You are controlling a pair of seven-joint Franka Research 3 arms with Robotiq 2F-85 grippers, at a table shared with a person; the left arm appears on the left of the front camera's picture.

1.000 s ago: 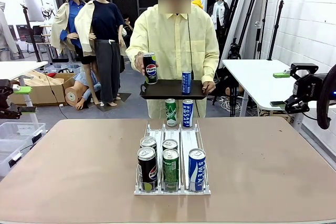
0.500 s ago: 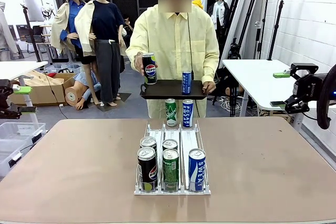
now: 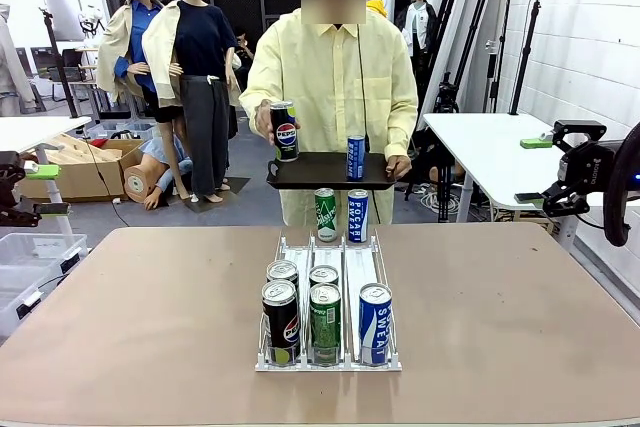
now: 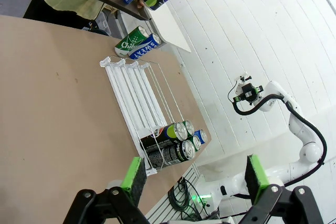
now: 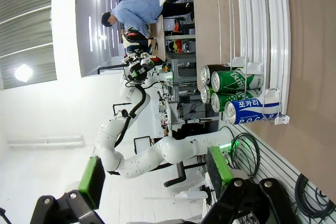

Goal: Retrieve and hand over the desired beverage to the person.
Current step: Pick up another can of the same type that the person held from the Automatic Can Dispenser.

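Observation:
The person (image 3: 330, 77) stands at the far side in a pale-yellow shirt, holding a black tray (image 3: 330, 171) and a black Pepsi can (image 3: 286, 131) above it. A blue can (image 3: 355, 157) stands on the tray. On the table a white rack (image 3: 345, 267) holds several cans, with a black Pepsi can (image 3: 280, 322), a green can (image 3: 325, 322) and a blue can (image 3: 375, 323) in front. My left gripper (image 3: 45, 190) hangs open off the table's left side, also open in its wrist view (image 4: 194, 177). My right gripper (image 3: 532, 170) is open off the right side (image 5: 156, 177).
A green can (image 3: 326, 214) and a blue can (image 3: 357, 215) stand at the table's far edge behind the rack. A white side table (image 3: 490, 147) is at the right, a clear bin (image 3: 30, 262) at the left. Bare tabletop lies on both sides of the rack.

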